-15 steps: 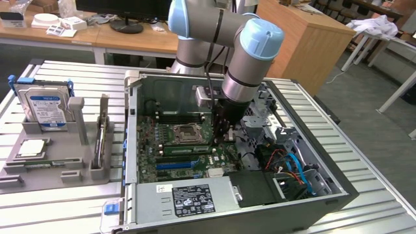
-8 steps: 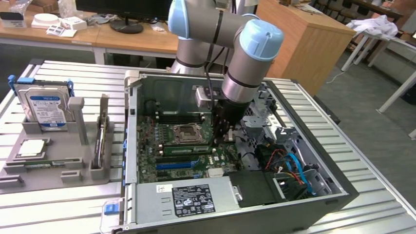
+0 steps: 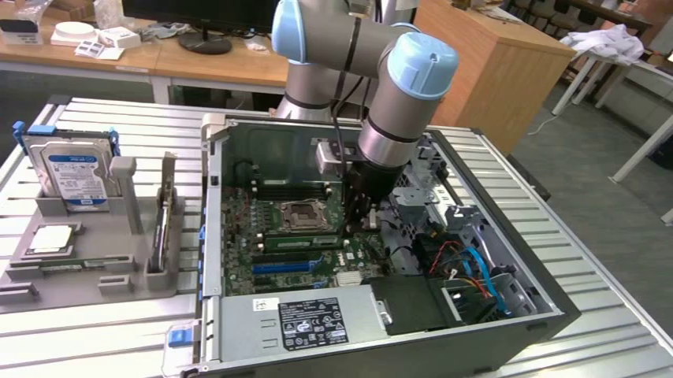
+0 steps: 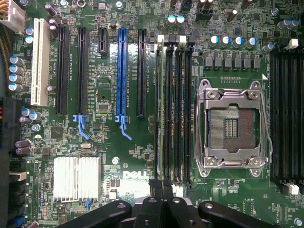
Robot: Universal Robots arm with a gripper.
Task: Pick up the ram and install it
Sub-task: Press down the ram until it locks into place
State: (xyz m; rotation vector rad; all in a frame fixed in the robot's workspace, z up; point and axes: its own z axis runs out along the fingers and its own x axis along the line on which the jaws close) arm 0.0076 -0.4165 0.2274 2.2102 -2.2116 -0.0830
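In the exterior view, going from its left, we see a grey holder tray (image 3: 63,264) on the slatted table (image 3: 589,236), carrying an upright blue-labelled hard drive (image 3: 72,177) and a processor (image 3: 50,240) lying flat. Next comes the open computer case (image 3: 505,315) with its motherboard (image 3: 289,236), central CPU socket (image 3: 298,214) and power supply (image 3: 305,319) at the near edge. The robot arm (image 3: 405,94) reaches down into the case, just toward the exterior view's right of the socket.

The wrist view supplies what the arm hides. We look straight onto the board: a white slot (image 4: 40,61), black expansion slots (image 4: 62,71), a blue slot (image 4: 121,71), a finned heatsink (image 4: 77,177), then a bank of memory slots (image 4: 183,109) beside the empty socket (image 4: 232,126). The ram (image 4: 160,109) stands on edge in the bank's outermost slot, on the side away from the socket; whether it is fully seated we cannot tell. The gripper (image 4: 161,187) has its fingers (image 4: 153,204) drawn together at the near end of the stick, and we cannot tell whether they clamp it.
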